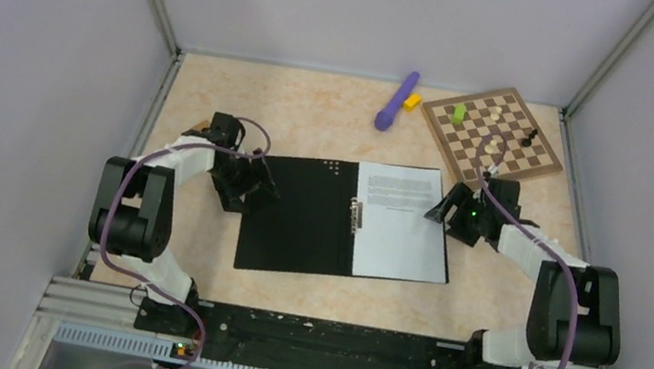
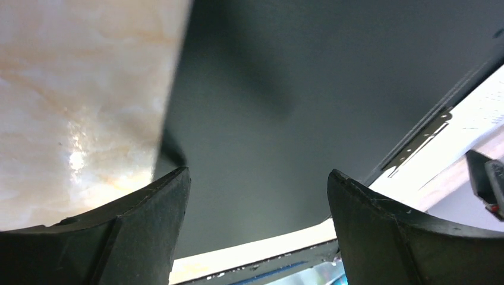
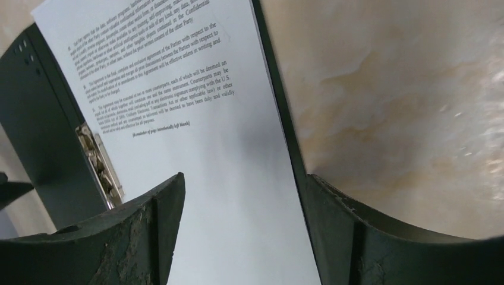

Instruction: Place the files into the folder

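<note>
Now the folder [image 1: 302,216] lies open and flat on the table [image 1: 316,107], black inside faces up. The sheets [image 1: 401,228] lie on 1 half of it, the half directly below the right pincer [image 1: 450,211]. That pincer is released and holds nothing. In its wrist view its 2 fingers stand apart over the outer edge of the paper and the folder rim just beside it. The left pincer [image 1: 242,180] is also released, wide apart and empty, and the outer edge of the bare black half passes under it.

What could go wrong, I think, is mostly at the closing. The cover below the left pincer lies flat against the table, so a finger may fail to go under the rim. It would then only push the whole folder toward the right pincer, and the paper could shift. I cannot tell if the metal clip [image 1: 356,215] between the 2 pincers holds the sheets. If they are loose, a fast swing of the cover could slide them out past the rim. If the right pincer clenches where it is, it may pinch paper together with the cover and crease it.

As a container, the folder holds the printed sheets on 1 side only, and the other side is bare. How many sheets are stacked I cannot tell.
</note>
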You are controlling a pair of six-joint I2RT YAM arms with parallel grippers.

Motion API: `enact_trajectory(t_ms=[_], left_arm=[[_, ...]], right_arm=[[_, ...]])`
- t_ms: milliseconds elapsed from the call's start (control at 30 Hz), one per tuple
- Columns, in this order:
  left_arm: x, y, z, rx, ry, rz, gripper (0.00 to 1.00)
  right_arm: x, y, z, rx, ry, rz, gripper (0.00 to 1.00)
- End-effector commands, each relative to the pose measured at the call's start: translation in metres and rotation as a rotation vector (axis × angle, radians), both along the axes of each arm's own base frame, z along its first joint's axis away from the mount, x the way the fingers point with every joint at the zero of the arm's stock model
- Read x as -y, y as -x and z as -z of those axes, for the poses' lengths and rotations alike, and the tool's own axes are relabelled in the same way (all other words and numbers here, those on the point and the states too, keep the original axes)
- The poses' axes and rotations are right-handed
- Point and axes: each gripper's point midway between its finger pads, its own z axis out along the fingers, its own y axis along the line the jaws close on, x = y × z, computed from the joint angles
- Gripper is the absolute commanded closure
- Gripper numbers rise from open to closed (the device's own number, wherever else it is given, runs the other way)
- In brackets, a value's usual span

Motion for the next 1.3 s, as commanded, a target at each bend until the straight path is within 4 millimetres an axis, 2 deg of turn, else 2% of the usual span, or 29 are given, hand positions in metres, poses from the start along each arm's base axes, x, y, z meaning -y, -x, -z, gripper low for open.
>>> enact_trajectory(t_ms=[0, 200, 367, 467, 533, 733, 800, 967, 1033, 1133, 1267], left_arm=[[-0.007, -0.031, -0.017, 0.122, -0.038, 0.048, 0.11], [-0.014, -0.038, -0.027, 0.131, -0.064, 0.056, 0.11], [-0.042, -0.034, -0.038, 0.139, -0.169, 0.025, 0.11], [-0.061, -0.016, -0.029, 0.064, -0.164, 0.014, 0.10], [-0.069, -0.005, -0.022, 0.033, -0.158, -0.017, 0.10], [-0.085, 0.016, -0.002, -0.001, -0.229, -0.056, 0.08], [-0.086, 0.020, 0.006, -0.031, -0.231, -0.061, 0.08], [-0.072, 0.019, 0.015, -0.044, -0.151, -0.077, 0.10], [-0.067, 0.017, 0.016, -0.042, -0.116, -0.075, 0.10], [-0.043, 0.012, 0.012, -0.007, 0.031, -0.030, 0.11], [-0.035, 0.013, 0.013, -0.013, 0.080, -0.010, 0.11]], right_arm=[[-0.034, 0.050, 0.010, -0.140, -0.107, -0.072, 0.27], [-0.045, 0.058, 0.001, -0.126, -0.134, -0.088, 0.27], [-0.024, 0.050, -0.018, -0.084, -0.011, -0.050, 0.27], [-0.015, 0.051, -0.022, -0.081, 0.060, -0.082, 0.27], [-0.012, 0.058, -0.017, -0.112, 0.085, -0.101, 0.27], [-0.018, 0.080, -0.002, -0.159, 0.035, -0.109, 0.27], [-0.019, 0.085, 0.001, -0.169, 0.025, -0.107, 0.27], [-0.022, 0.088, 0.001, -0.168, -0.001, -0.106, 0.28], [-0.026, 0.086, 0.004, -0.169, -0.027, -0.102, 0.28], [-0.032, 0.082, 0.006, -0.162, -0.070, -0.082, 0.28], [-0.038, 0.075, 0.005, -0.137, -0.118, -0.057, 0.28]])
